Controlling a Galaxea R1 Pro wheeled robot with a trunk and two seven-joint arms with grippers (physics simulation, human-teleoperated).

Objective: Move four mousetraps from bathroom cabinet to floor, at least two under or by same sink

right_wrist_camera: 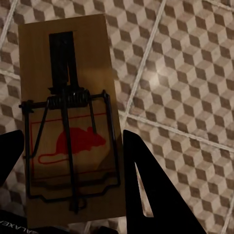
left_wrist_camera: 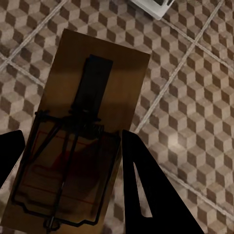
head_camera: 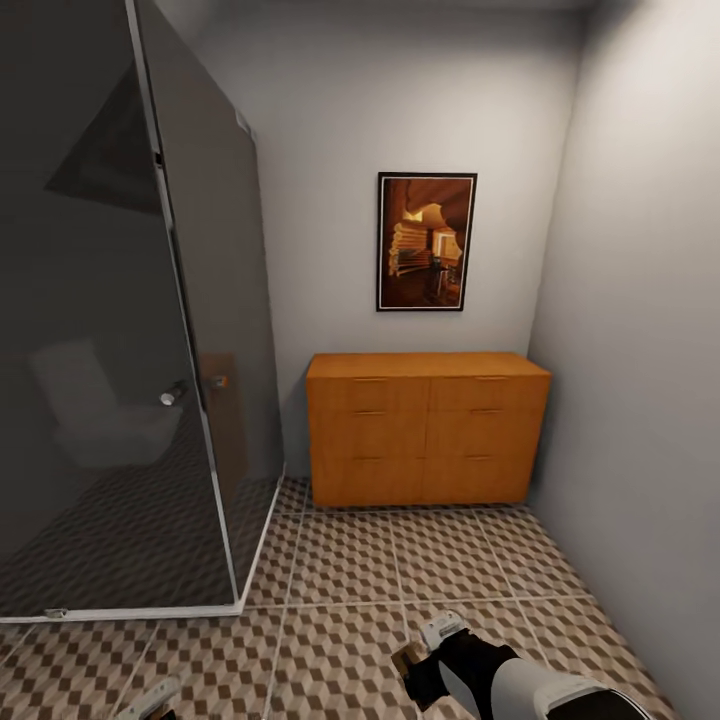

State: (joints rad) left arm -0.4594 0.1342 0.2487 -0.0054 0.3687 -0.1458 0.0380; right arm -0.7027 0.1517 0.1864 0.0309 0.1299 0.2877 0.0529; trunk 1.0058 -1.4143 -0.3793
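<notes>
Two mousetraps are in the robot's grasp, one in each gripper, above the cube-patterned bathroom floor (head_camera: 350, 570). At far left in the head view stands a dark glass shower enclosure (head_camera: 120, 330), a toilet dimly visible behind its panel. Low at the picture's edge the tip of the left gripper (head_camera: 150, 700) shows over the tiles. In the left wrist view that gripper (left_wrist_camera: 73, 161) has its two dark fingers closed on the long edges of a shadowed wooden mousetrap (left_wrist_camera: 83, 126), wire bar and spring on its face; a white object's corner (left_wrist_camera: 153, 6) lies on the tiles beyond it.

At centre, the orange-brown cabinet (head_camera: 428, 428) stands against the grey back wall, its drawer fronts all shut, slim bar handles across them, a framed picture (head_camera: 426, 242) hanging above it. No trap is visible on its top.

At lower right, the right arm (head_camera: 520, 685) reaches in with a brown board at its gripper (head_camera: 425, 660). The right wrist view shows this gripper (right_wrist_camera: 73, 161) clamped on the sides of a second mousetrap (right_wrist_camera: 73, 122), a tan board printed with a red mouse silhouette under the black wire frame. Both traps are held clear of the tiles.
</notes>
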